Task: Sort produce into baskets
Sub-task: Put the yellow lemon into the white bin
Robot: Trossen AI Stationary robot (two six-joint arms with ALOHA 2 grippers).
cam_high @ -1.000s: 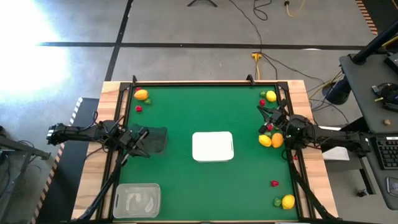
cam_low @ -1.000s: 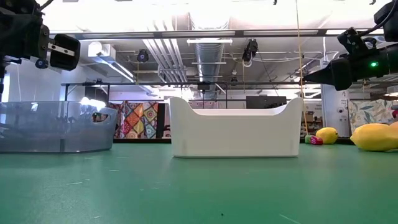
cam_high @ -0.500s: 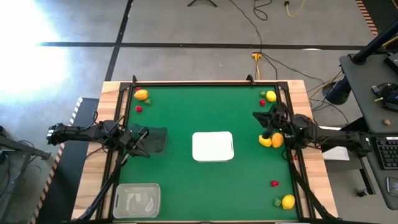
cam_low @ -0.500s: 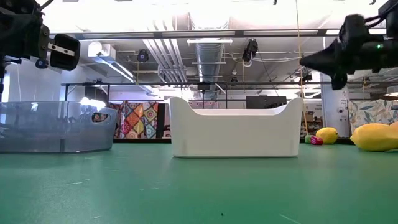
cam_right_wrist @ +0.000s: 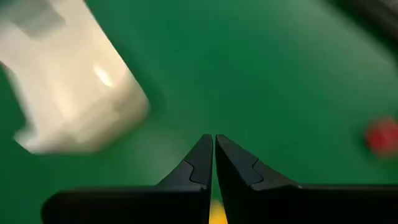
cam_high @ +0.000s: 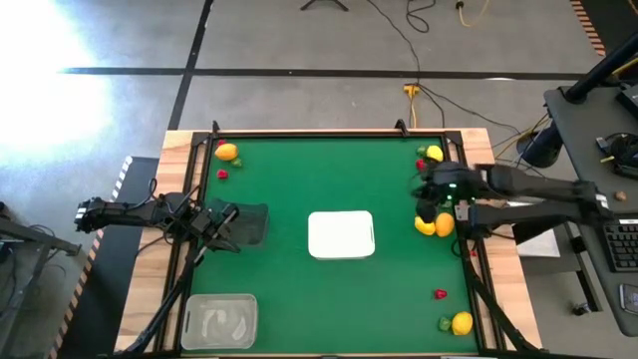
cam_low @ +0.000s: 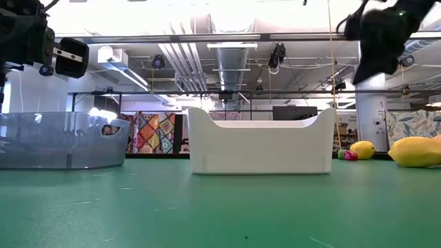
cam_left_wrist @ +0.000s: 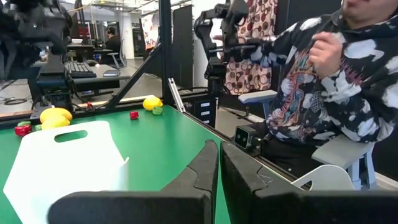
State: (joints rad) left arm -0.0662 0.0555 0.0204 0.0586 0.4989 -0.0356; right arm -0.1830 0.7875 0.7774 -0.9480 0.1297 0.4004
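Note:
My right gripper is shut and empty. It hangs above the two yellow-orange rounds near the table's right edge and also shows in the low view. In its wrist view it points down at the green mat, with a bit of yellow below the fingers. My left gripper is shut and empty over the dark see-through basket, and waits there. The white basket stands mid-table. The clear basket stands at the near left. All the produce lies on the mat.
A yellow round and a red piece lie at the far left. Yellow, green and red pieces lie at the far right. Red, green and yellow pieces lie at the near right. A seated person is beyond the table.
My right arm has moved a little over the table's right side. Its gripper has tipped from about level to pointing down and now hangs above the two yellow-orange rounds. The produce and baskets have stayed where they were.

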